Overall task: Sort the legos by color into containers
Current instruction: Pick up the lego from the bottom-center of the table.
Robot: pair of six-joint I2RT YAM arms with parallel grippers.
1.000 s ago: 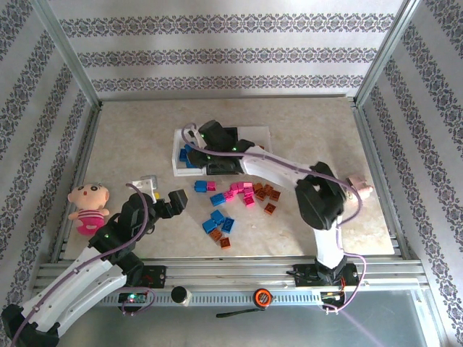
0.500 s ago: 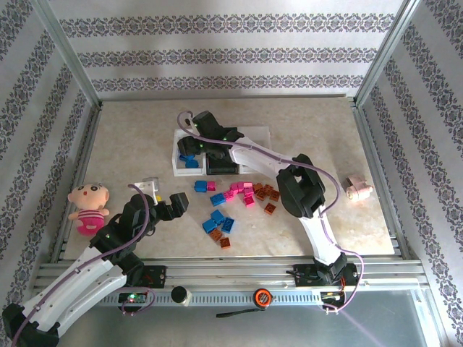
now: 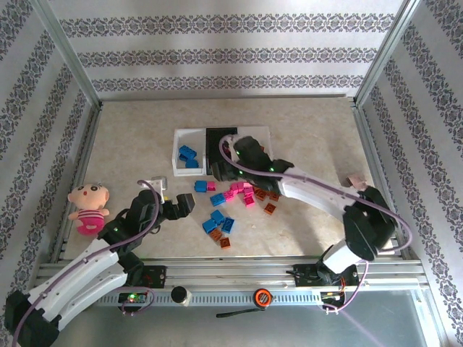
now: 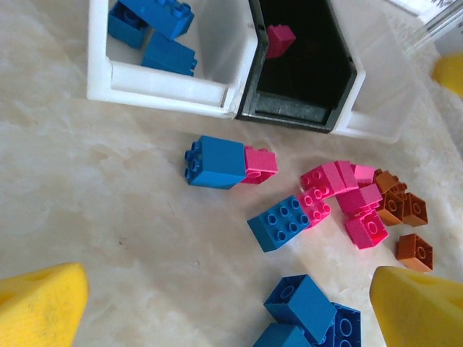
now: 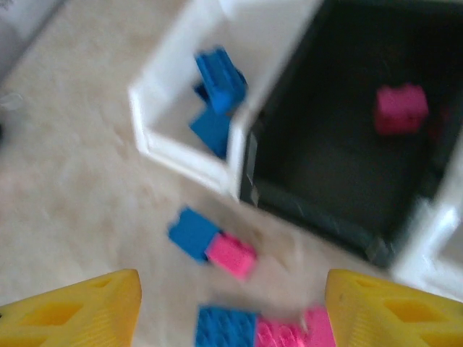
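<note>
Loose legos lie mid-table: a blue brick (image 3: 200, 186) joined to a pink one (image 3: 211, 186), a pink cluster (image 3: 240, 192), orange-brown bricks (image 3: 266, 195) and a blue group (image 3: 218, 223). The containers stand behind them. The left white tray (image 3: 176, 153) holds blue bricks (image 4: 155, 32). The black tray (image 4: 296, 116) holds one pink brick (image 4: 279, 40). The right white tray (image 3: 259, 134) is partly behind my right arm. My right gripper (image 3: 226, 168) hangs open over the black tray's near edge, its view blurred, nothing between its fingers (image 5: 76, 311). My left gripper (image 3: 181, 207) is open, well above the table, left of the blue group (image 4: 311, 311).
A doll in a pink dress (image 3: 89, 206) lies at the left table edge. A small white object (image 3: 155, 182) sits just behind my left gripper. A small pink thing (image 3: 356, 181) lies at the right. Metal rails frame the table, and bare tabletop stretches behind the trays.
My right gripper has pulled back from over the left white tray to the black tray's near edge and opened. My left gripper has edged right toward the loose bricks.
</note>
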